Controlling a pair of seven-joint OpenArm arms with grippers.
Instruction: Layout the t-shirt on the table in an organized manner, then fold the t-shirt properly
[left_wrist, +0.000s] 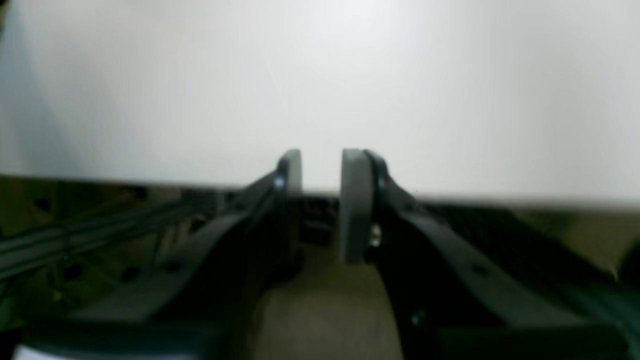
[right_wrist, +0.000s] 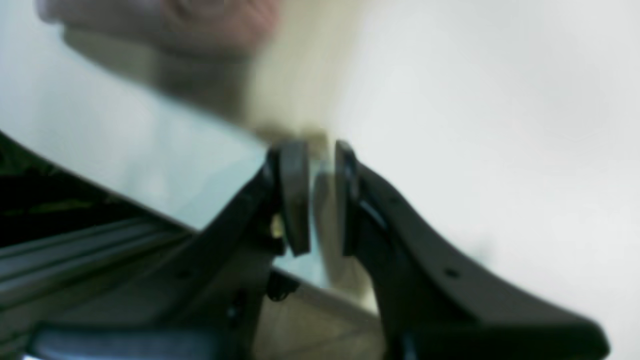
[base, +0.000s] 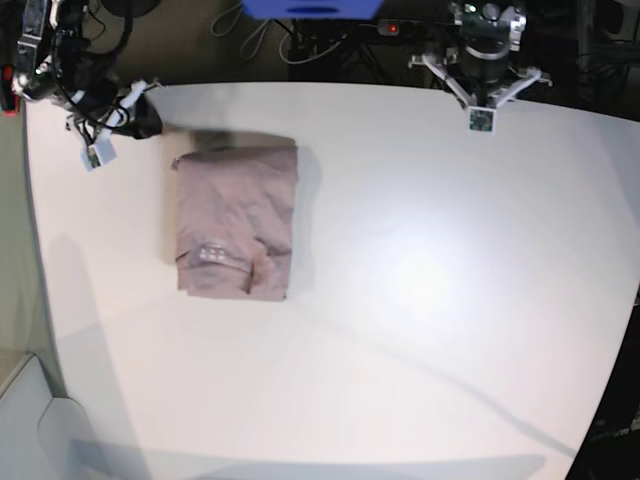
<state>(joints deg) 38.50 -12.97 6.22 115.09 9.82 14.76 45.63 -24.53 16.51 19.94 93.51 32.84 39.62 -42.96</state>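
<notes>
White counter (base: 420, 300) fills base view. T-shirt (base: 237, 222) lies folded into compact rectangle, long axis toward front edge. Right claw (right_wrist: 315, 197) just beyond shirt's far corner, nearer; left claw (left_wrist: 321, 200) well apart across counter. Both claws narrowly parted, holding nothing.

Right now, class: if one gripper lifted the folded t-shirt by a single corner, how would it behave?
The t-shirt shows soft creases, so it would probably droop and unfold. On the smooth table, a push would likely slide or bunch it.
</notes>
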